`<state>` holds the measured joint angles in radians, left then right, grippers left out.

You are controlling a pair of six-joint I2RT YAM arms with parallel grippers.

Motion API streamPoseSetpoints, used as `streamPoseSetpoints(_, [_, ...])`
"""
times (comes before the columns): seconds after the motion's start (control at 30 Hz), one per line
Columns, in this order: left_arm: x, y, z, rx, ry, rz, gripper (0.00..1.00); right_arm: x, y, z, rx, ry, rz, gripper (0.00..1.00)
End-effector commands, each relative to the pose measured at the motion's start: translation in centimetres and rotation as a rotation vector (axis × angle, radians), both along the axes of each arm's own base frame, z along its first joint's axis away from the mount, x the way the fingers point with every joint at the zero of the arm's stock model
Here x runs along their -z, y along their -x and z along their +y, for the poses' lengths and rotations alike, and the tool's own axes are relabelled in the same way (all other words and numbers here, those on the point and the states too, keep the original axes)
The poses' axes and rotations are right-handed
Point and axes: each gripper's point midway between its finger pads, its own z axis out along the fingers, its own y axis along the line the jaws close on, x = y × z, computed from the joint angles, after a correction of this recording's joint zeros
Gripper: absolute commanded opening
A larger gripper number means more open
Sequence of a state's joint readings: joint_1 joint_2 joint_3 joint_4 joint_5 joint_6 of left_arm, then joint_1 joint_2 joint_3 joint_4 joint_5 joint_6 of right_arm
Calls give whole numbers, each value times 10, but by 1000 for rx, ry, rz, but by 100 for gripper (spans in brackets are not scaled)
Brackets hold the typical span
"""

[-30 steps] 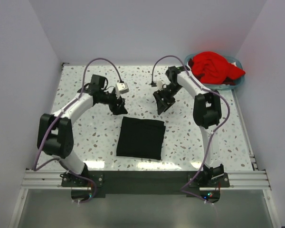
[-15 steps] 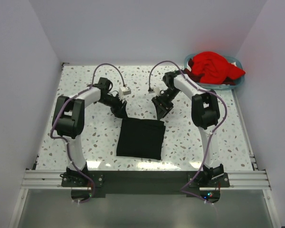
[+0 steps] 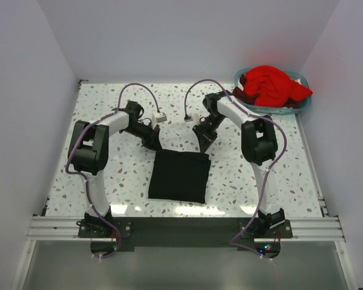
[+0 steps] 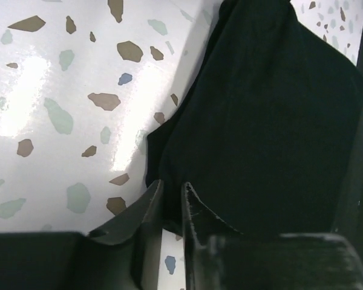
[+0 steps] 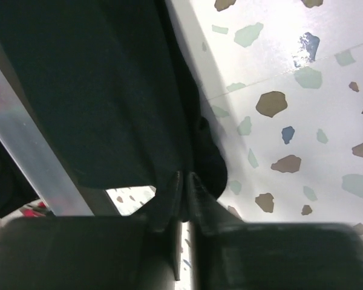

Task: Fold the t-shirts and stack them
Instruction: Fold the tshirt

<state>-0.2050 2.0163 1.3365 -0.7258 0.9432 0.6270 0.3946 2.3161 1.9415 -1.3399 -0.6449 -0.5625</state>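
From above, the black shirt [image 3: 180,176] lies flat in the middle of the table [image 3: 109,181], folded into a neat block. The red shirt [image 3: 269,84] is heaped in the basket [image 3: 297,107] at the far right corner and spills over its rim. Only this view shows the red shirt and the basket. It also shows both arms bent down to the black shirt's far edge, the left gripper [image 3: 152,142] at the far left corner and the right gripper [image 3: 206,142] at the far right corner. It is too distant to show the jaws.

The wrist views fill that in. On the left wrist, the fingers [image 4: 190,205] stand almost together with the cloth's corner between their tips, pinching the black shirt. A sliver of speckled table shows through the slit lower down. On the right wrist, the fingers [image 5: 199,199] are drawn nearly shut on the shirt's edge, where the cloth bunches into a small bulge.

The folded block is close to square, so no long axis stands out. Its sides run roughly near to far, leaning a little left toward the near edge. The red heap points no particular way.
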Motion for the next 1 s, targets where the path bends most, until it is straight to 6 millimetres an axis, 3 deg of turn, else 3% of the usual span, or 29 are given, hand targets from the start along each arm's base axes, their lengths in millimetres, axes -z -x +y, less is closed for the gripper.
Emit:
streamPoseSetpoints(0.0, [-17,4,-8,24,72,8,16,-36,36,-13,-26,62,146,2])
streamPoseSetpoints(0.07, [-24,3,-8,30,81,-7,1,-48,29,-15,-25,61,87,0])
streamPoseSetpoints(0.27, [-38,-3,1,-1,79,-63,0,-67,34,-37,-51,119,-9,0])
streamPoseSetpoints(0.43, [-34,-15,6,-38,50,-76,0,-51,32,-73,-65,222,-15,0])
streamPoseSetpoints(0.63, [-20,-41,5,-97,19,-68,0,-18,-34,-96,24,314,-154,0])
streamPoseSetpoints(0.7, [-15,-49,3,-122,16,-54,0,-4,-41,-95,20,331,-140,0])
streamPoseSetpoints(0.97, [6,-80,-14,-186,-17,-65,0,7,-99,-93,110,380,-314,0])
